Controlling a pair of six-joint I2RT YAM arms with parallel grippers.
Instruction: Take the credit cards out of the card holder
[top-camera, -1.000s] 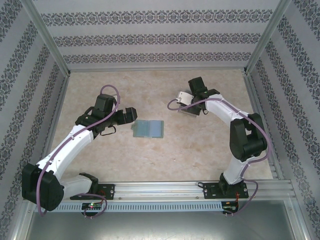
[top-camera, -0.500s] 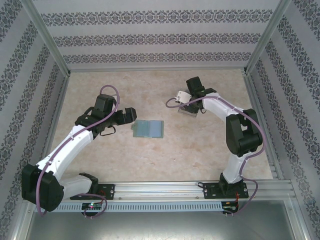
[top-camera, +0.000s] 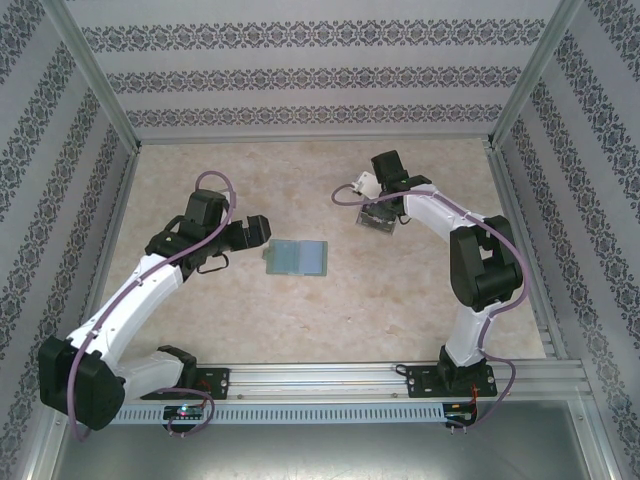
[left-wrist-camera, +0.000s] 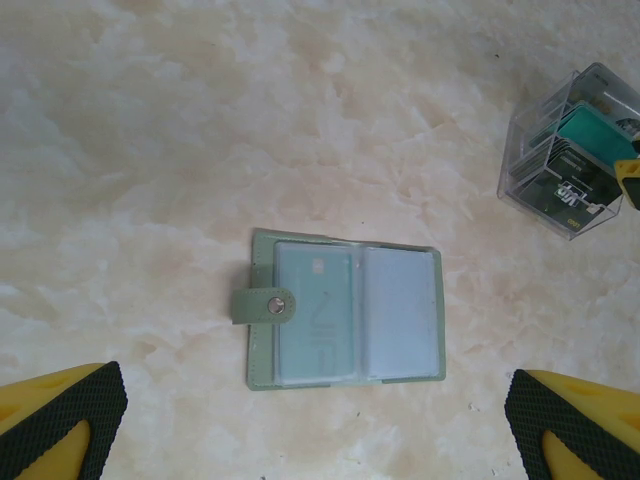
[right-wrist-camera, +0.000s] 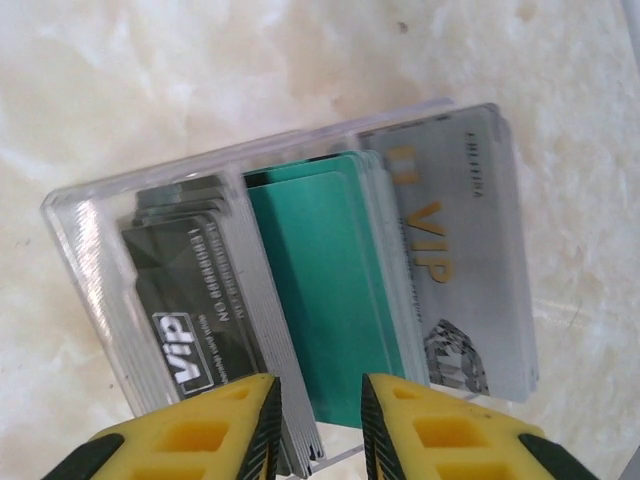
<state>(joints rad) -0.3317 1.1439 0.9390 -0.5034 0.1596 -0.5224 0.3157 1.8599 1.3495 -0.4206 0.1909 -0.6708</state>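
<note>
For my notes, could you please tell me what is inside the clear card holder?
Three stacks side by side: black VIP cards, teal cards, silver VIP cards. The right hand covers the black and teal stacks' near ends; counts are unclear.

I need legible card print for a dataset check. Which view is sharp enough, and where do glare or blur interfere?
Right wrist view: VIP print on the credit cards in the clear box is crisp; the right hand at the bottom edge is slightly soft. Left wrist view: the bifold has milky sleeves, print beneath faint. Top view: even light, soft shadows, print too small.
</note>
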